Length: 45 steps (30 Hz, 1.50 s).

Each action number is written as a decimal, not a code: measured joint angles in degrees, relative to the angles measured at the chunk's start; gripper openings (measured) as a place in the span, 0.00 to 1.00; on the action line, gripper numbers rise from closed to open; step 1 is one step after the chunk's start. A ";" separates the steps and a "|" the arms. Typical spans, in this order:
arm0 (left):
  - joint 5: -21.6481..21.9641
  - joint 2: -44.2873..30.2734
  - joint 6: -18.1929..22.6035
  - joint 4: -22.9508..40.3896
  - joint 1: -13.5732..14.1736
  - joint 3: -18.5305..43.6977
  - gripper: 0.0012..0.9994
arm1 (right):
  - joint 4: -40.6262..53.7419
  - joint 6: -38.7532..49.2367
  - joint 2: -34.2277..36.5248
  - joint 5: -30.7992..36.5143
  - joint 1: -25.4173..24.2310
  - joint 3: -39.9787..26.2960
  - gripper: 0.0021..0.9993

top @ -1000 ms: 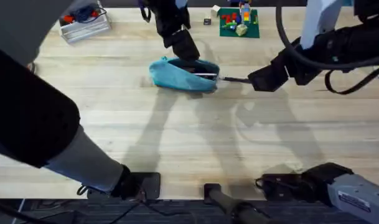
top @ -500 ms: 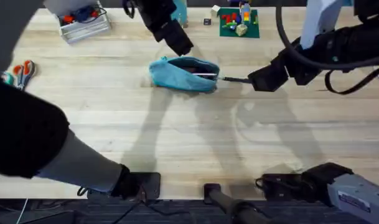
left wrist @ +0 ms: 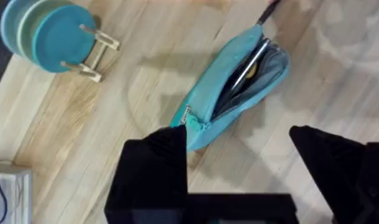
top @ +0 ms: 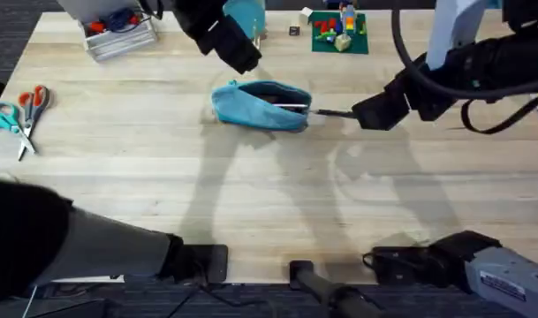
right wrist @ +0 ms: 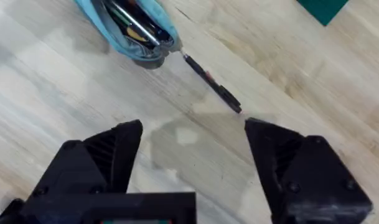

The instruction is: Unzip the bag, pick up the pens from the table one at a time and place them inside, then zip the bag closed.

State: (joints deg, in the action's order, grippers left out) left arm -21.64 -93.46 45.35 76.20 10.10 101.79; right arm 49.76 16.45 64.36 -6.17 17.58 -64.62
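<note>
The light blue bag (top: 261,104) lies unzipped on the table (top: 269,203), behind its middle. A silver-grey pen (top: 291,106) rests inside the opening, also seen as the pen (left wrist: 251,62) in the bag (left wrist: 214,109). A black pen (top: 332,112) lies on the wood just right of the bag, touching its end. My left gripper (top: 238,53) hovers open and empty behind and left of the bag. My right gripper (top: 375,112) is open beside the black pen's right end; in the right wrist view the black pen (right wrist: 211,84) lies beyond the open gripper (right wrist: 192,140).
Orange and teal scissors (top: 21,110) lie at the left edge. A white tray (top: 118,31) stands back left, a teal disc on a wooden stand (left wrist: 46,34) behind the bag, and a green plate with bricks (top: 339,34) back right. The front half of the table is bare wood.
My left gripper has drawn back from the bag's opening toward the far left, empty. The bag, both pens and the right arm have stayed put.
</note>
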 joint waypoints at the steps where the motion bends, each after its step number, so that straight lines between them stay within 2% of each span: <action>1: -0.04 0.48 -0.05 -0.51 -0.31 -0.65 1.00 | 0.00 0.00 0.00 0.00 0.00 0.00 1.00; 10: -0.80 10.37 -0.40 -7.40 -4.89 -14.70 1.00 | -0.02 0.00 0.00 0.00 0.00 0.00 1.00; 17: -5.53 18.20 -0.40 -10.78 -10.82 -24.07 1.00 | 0.00 0.00 0.00 0.00 0.00 0.00 1.00; 22: -9.05 22.55 1.22 -11.87 -13.63 -28.27 1.00 | 0.00 0.00 0.00 0.00 0.00 0.00 1.00; 31: -12.66 30.31 2.92 -19.94 -19.51 -37.84 0.99 | 0.02 0.00 0.00 0.00 0.00 0.00 1.00; 34: -13.89 32.69 3.12 -22.06 -20.56 -40.70 0.99 | 0.09 0.00 0.00 0.00 0.00 0.00 1.00; 39: -15.16 35.83 3.34 -25.76 -20.76 -45.36 0.99 | 0.09 0.00 0.00 0.00 0.00 0.00 1.00; 45: -15.29 36.10 3.53 -26.29 -20.76 -47.10 0.99 | 0.06 0.00 0.00 0.00 0.00 0.00 1.00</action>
State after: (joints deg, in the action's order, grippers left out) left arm -36.93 -57.36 48.88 49.91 -10.66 54.70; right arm 49.81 16.45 64.36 -6.17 17.58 -64.62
